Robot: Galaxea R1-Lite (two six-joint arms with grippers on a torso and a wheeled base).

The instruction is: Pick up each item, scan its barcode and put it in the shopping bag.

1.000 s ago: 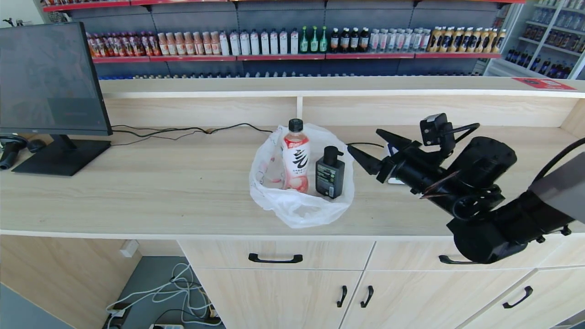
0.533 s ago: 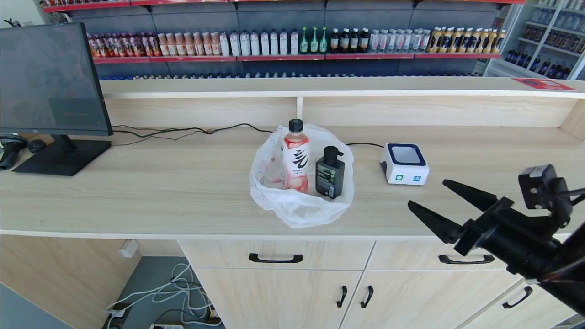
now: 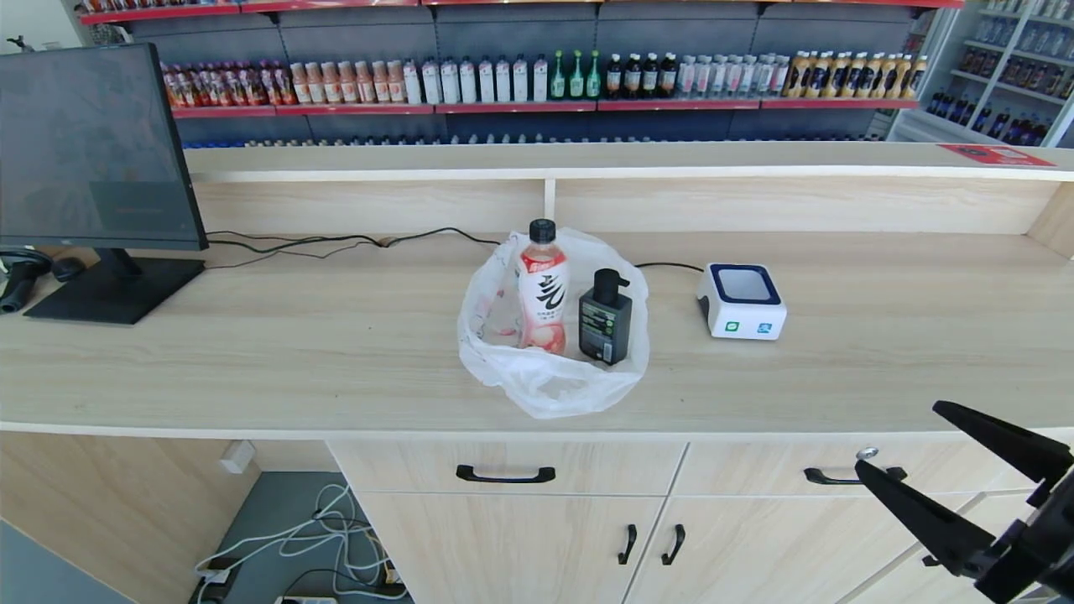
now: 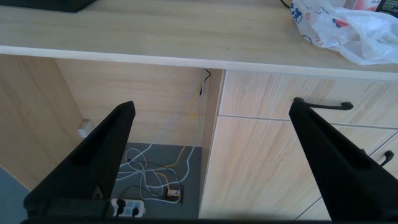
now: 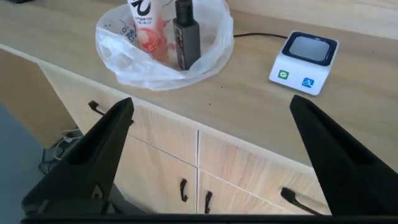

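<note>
Hands: your right gripper (image 3: 896, 434) and left gripper (image 4: 211, 106) both gape wide, holding nothing, low before the counter (image 3: 294, 352) front.
Bag: shopping bag (image 3: 545, 382) sits mid-counter, mouth open to take items; pink drink bottle (image 3: 542, 285) and dark pump bottle (image 3: 606, 319) stand upright inside.
Scanner: scanner (image 3: 742, 300) just beside the bag, window up, handy for passing barcodes.

right gripper (image 3: 896, 434) sits low at the right edge of the head view. its black tapered fingers (image 3: 923, 516) are spread wide, tips pointing up and left, with nothing between them. left gripper (image 4: 211, 104) is also spread wide and empty, with its fingers (image 4: 93, 162) angled forward and down. the two grippers are well apart.
</note>
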